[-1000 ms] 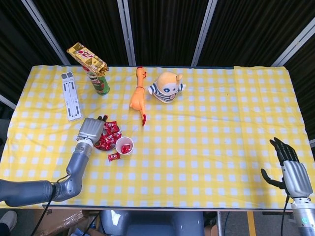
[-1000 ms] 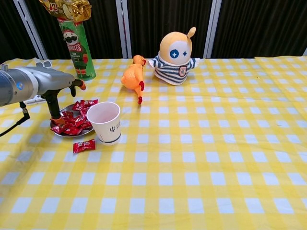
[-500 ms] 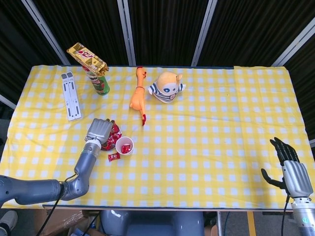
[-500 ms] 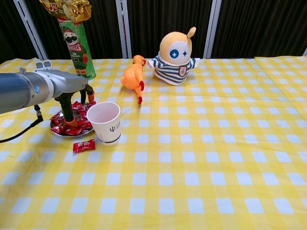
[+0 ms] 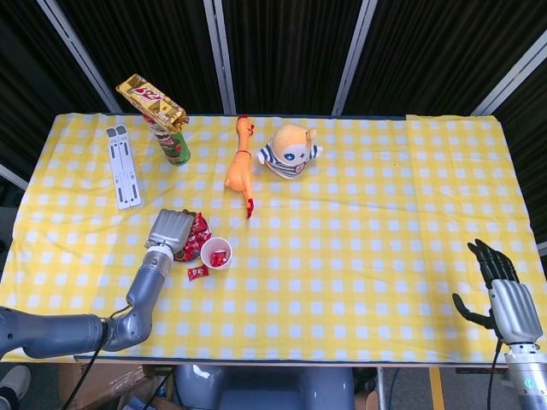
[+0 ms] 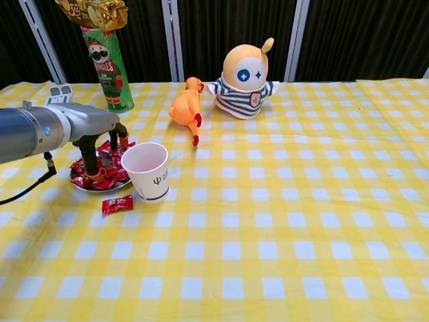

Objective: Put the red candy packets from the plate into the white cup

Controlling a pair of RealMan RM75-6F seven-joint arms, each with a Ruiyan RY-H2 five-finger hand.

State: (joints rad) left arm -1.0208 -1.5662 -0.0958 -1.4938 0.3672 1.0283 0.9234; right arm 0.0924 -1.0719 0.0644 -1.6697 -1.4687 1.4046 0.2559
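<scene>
Red candy packets (image 6: 107,176) are heaped on one small metal plate (image 6: 79,185); one lies inside the single white paper cup (image 6: 147,171), another (image 6: 116,204) on yellow checked cloth (image 6: 281,221). Left hand (image 6: 90,131) reaches into the heap, grip unclear; right hand (image 5: 504,295) idle, fingers apart.

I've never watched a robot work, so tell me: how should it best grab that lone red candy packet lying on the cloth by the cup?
Probably from straight above, pinching the stray packet across its narrow width; it lies flat, clear of the white cup.
</scene>
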